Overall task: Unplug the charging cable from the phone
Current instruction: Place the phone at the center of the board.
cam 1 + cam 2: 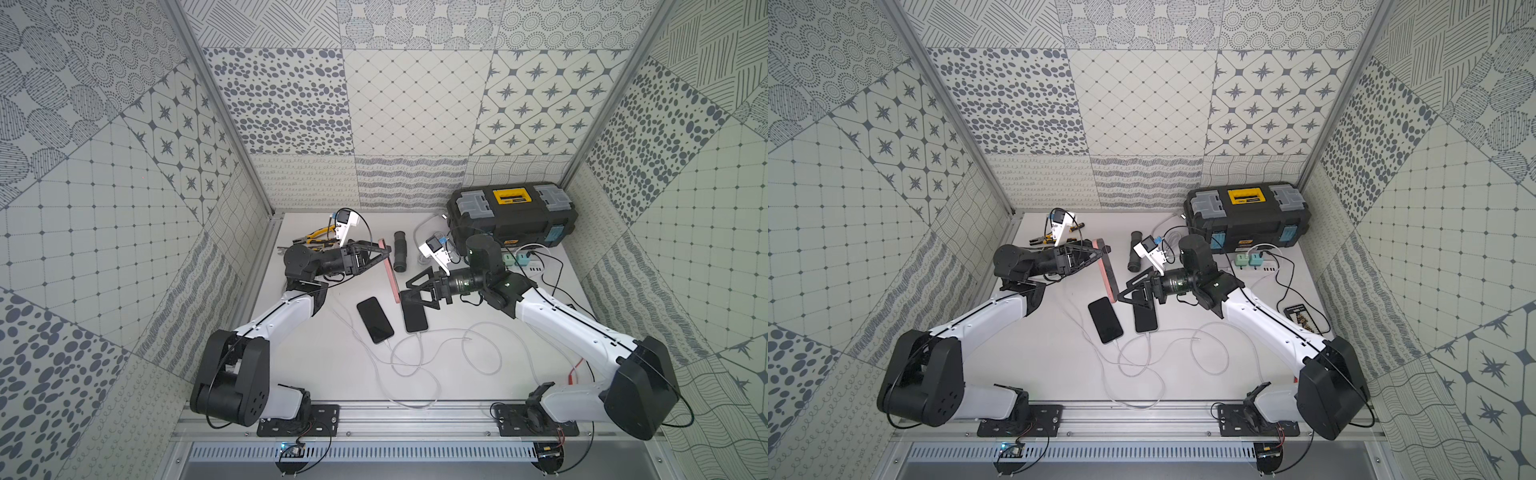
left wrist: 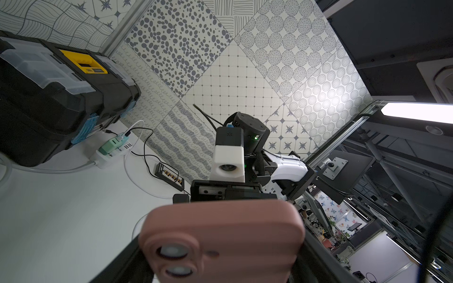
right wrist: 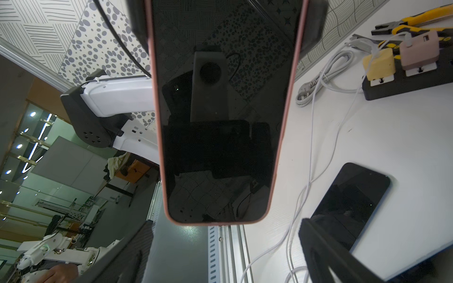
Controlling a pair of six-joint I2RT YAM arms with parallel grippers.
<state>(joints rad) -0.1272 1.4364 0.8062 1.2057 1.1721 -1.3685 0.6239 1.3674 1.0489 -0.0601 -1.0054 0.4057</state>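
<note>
Right wrist view: low in the frame the right gripper stands wide open, holding nothing. Just beyond, the pink phone fills the centre, dark screen toward the camera. At the upper edge the left gripper clamps its far end.

My right wrist view cuts off the pink-cased smartphone's end; my right gripper covers part of a flat black phone.
</note>
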